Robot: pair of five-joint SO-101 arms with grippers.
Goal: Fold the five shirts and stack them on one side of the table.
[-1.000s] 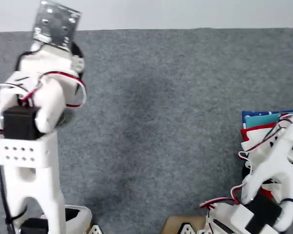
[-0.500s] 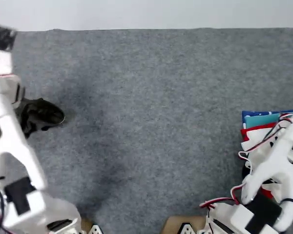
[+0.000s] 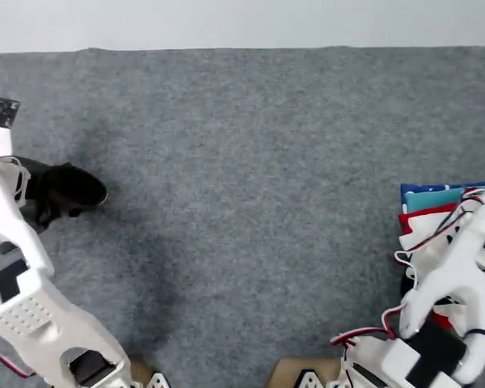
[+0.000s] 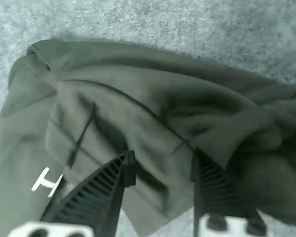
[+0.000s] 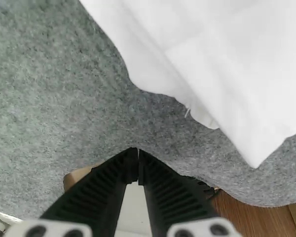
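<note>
Item one, left gripper (image 4: 163, 158): I am seeing it standing released, its two ribbed black fingers (image 4: 106, 190) spread apart, with the dark shirt (image 4: 153, 113) lying directly under and ahead of the tips; I am not making out whether the tips are touching the cloth. The shirt is lying crumpled rather than flat, a soft matte knit with rolled folds and a thin seam line running across it. Just beside one finger a small white mark (image 4: 47, 178) is showing on the fabric, partly cut off by that finger, and I am not reading it. In the high view the same shirt (image 3: 65, 190) is showing as a dark lump half hidden behind the left arm (image 3: 16, 242). Item two, right gripper (image 5: 138, 158): its fingers are pressing together with nothing between them, hanging over the grey mat (image 5: 49, 98), a fuzzy felt-like surface. Just ahead of the tips a white cloth (image 5: 212, 64) is lying smooth, with a curved hem, running out of view. Behind the fingers a wooden edge (image 5: 246, 212) is peeking out from under the mat. Item three, stack of folded shirts (image 3: 436, 210): blue, teal, red and white edges are layering beside the right arm (image 3: 461, 275), which is covering most of the pile.
</note>
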